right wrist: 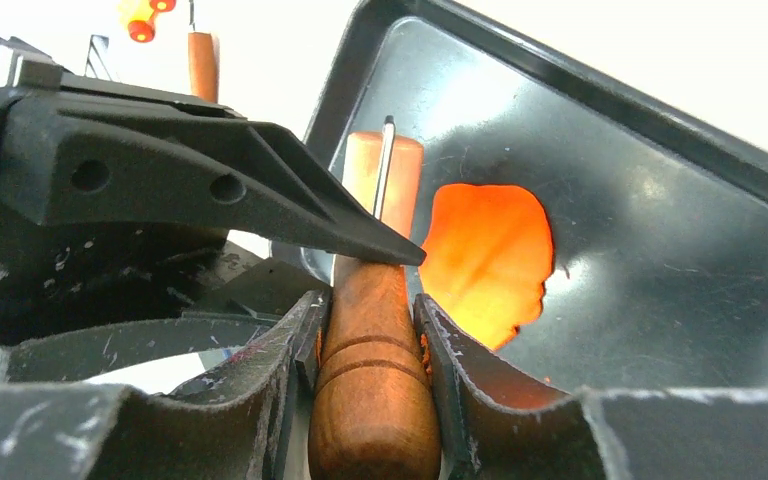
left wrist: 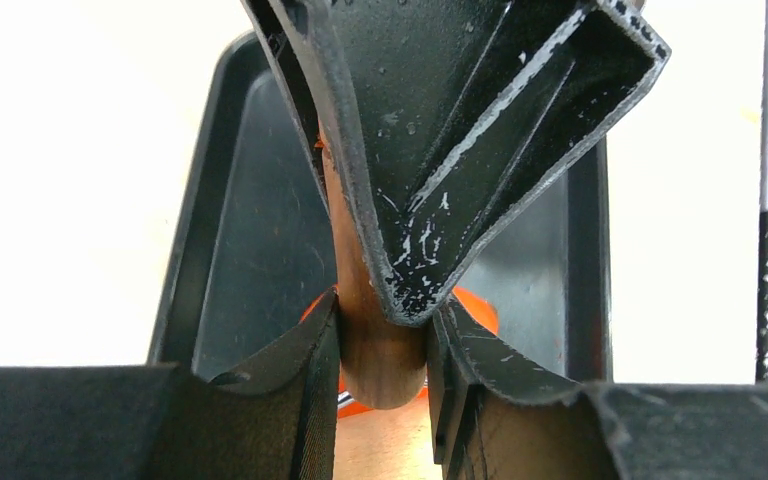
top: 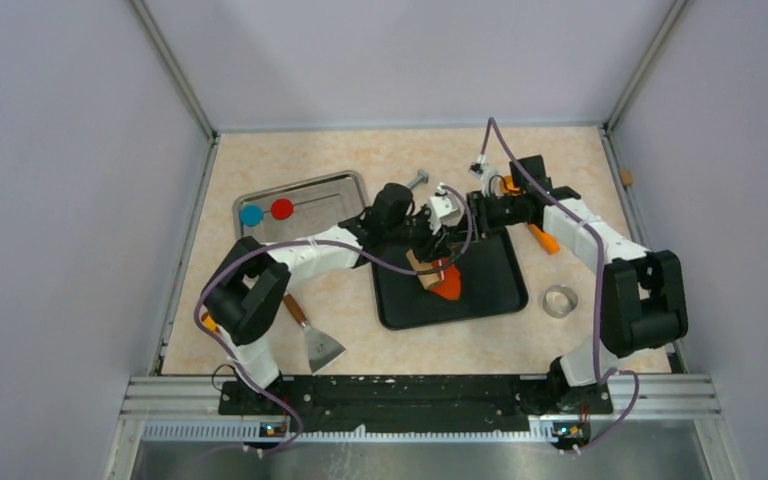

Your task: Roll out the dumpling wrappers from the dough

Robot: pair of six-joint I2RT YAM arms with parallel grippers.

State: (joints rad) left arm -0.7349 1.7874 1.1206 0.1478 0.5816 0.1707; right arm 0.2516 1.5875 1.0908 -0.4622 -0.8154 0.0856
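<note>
Firm hold: left gripper (left wrist: 382, 340) and right gripper (right wrist: 368, 312) each clamp the brown wooden handle of a thin metal-shafted tool, over flat orange-red clay dough (right wrist: 485, 255) mid black rectangular tray (right wrist: 660, 250).

The dough (top: 450, 288) lay in the central tray (top: 495, 300), with the rolling pin (right wrist: 370, 400) across its left side, seemingly touching it. Two dumpling wrappers (top: 281, 208) sat side by side in the rear-left tray (top: 325, 200). On the table (top: 360, 345), a scraper (top: 322, 347) lay front-left of the central tray and a ring (top: 560, 301) just right of it.
</note>
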